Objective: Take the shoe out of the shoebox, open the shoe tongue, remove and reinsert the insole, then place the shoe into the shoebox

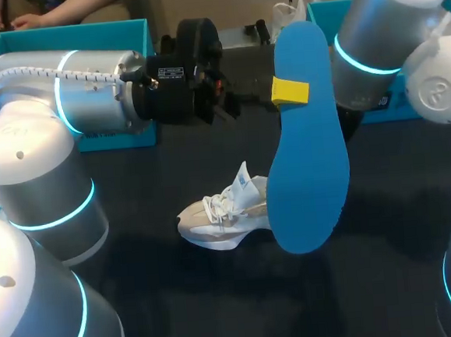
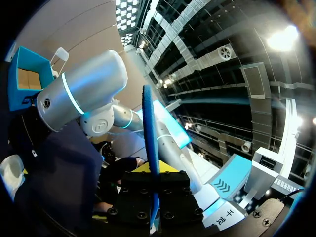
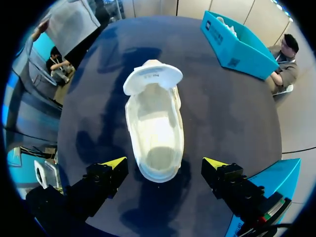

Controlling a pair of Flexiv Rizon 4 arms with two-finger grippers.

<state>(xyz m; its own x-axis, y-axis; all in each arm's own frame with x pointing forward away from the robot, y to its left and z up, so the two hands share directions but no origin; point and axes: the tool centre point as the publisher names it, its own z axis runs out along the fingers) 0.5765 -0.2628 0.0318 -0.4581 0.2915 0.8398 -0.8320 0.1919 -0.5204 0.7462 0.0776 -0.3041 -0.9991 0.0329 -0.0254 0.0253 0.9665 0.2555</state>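
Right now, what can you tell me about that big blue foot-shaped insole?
The blue foot-shaped insole is flat and smooth, foam by its look. It is raised in the air, clear of the white shoe. Only the left gripper touches it, pinching it near one end from both sides.

The insole [image 1: 305, 139], standing through the middle of the frame, has a flat, matt blue face, smooth like foam or felt (which of the two I cannot tell). The yellow fingertip [image 1: 290, 91] pressed on it looks like dull plastic or rubber. The shoe [image 1: 221, 216] at lower centre is white cloth with woven laces and a smoother sole edge. The counter [image 1: 221, 309] is dark and matt, with a cloth-like look. The shoebox [image 1: 138, 35] at the upper left is matt teal card. The left arm [image 1: 86, 86] and right arm [image 1: 386, 23] wear smooth silver shells with a satin sheen, and the left jaws sit in matt black casing.
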